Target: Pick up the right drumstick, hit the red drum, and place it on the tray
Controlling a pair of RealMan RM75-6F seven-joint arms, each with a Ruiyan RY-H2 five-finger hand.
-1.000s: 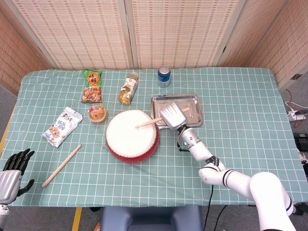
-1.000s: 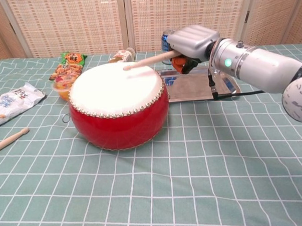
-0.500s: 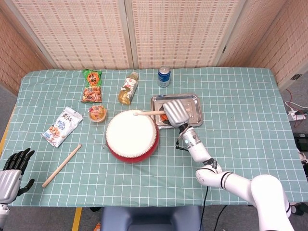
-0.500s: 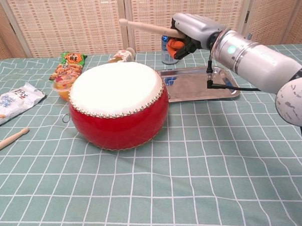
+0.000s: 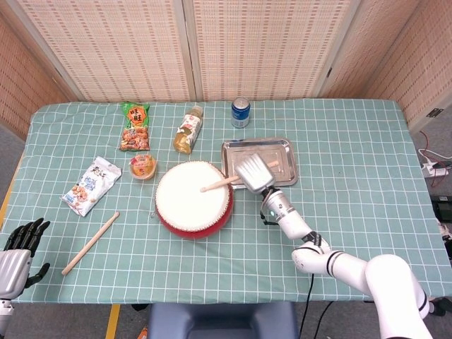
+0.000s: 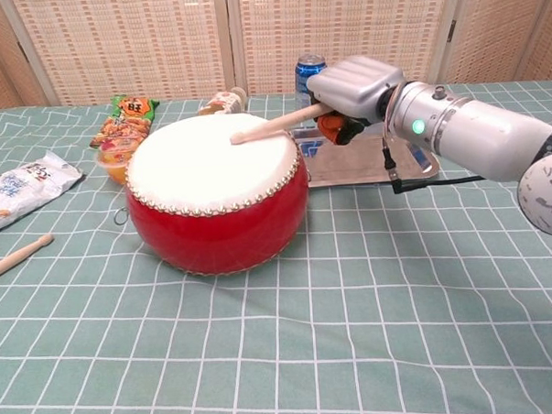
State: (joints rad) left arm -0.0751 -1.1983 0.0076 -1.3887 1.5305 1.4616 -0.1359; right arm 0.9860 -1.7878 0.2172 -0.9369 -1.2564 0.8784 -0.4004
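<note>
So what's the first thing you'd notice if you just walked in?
The big red drum in the middle of the table, with the robot's right hand holding a drumstick whose tip is down on its white top. A second drumstick lies alone near the left edge.

The red drum [image 5: 193, 198] stands mid-table just left of the tray [image 5: 281, 150], and the right hand [image 5: 253, 172] with its drumstick [image 5: 217, 184] fills the gap between drum rim and tray, the stick tip down on the white skin. Behind the drum a bottle [image 5: 188, 130], a blue can [image 5: 241, 112], a snack bag [image 5: 135, 126] and a jelly cup [image 5: 143, 167] stand spread out, with a white packet [image 5: 90, 186] and a second drumstick [image 5: 90, 243] lying left of the drum. Open cloth lies along the near edge and across the table right of the tray
</note>
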